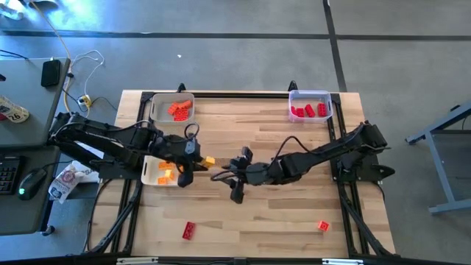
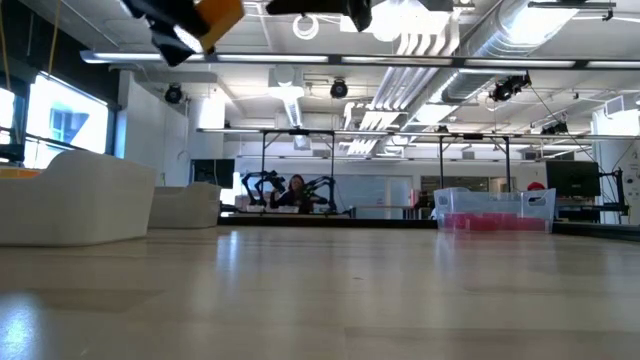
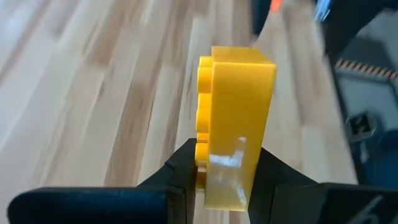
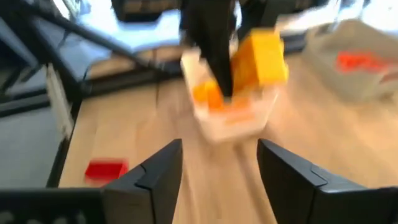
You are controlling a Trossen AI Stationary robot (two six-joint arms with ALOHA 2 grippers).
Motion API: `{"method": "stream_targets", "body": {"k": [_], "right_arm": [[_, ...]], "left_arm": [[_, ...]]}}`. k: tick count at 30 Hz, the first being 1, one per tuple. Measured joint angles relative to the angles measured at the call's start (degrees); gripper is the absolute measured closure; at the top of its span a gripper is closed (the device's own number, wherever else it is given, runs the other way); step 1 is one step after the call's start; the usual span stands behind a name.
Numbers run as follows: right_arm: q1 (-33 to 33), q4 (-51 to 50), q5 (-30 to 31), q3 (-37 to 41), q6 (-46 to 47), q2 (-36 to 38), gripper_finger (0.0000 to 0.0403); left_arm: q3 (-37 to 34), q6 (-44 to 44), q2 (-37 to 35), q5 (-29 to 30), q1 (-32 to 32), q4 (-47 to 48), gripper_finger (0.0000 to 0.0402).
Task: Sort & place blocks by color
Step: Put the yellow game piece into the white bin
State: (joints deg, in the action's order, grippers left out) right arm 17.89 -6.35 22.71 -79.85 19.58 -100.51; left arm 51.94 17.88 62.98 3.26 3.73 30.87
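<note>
Left tool (image 1: 200, 162) grips a yellow block (image 1: 209, 160) above a left-edge tray (image 1: 149, 174) of yellow blocks; right tool (image 4: 217, 171) gapes empty mid-worktop.

A yellow-orange block (image 3: 236, 124) is clamped between dark fingers (image 3: 180, 171). Orange blocks (image 1: 179, 109) are seen in a white tray (image 1: 156, 109), red blocks (image 1: 308, 110) in a clear tray (image 1: 310, 95). 2 red blocks (image 1: 190, 230) are seen on the pale, striped wood table (image 1: 250, 132).
</note>
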Motion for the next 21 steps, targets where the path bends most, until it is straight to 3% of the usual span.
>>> {"method": "stream_targets", "body": {"k": [10,16,21], "right_arm": [[0.69,-18.57,-14.13,0.0,13.29,0.0,0.0207],[3.2,-26.82,-14.68,0.0,16.57,0.0,0.0207],[5.74,-33.64,-15.43,0.0,20.36,0.0,0.0207]], "left_arm": [[0.0,7.11,0.0,1.09,0.04,18.34,0.0332],[0.0,8.34,0.0,5.22,0.04,25.16,0.0332],[-0.04,10.03,0.0,5.37,0.09,28.53,0.0332]]}}
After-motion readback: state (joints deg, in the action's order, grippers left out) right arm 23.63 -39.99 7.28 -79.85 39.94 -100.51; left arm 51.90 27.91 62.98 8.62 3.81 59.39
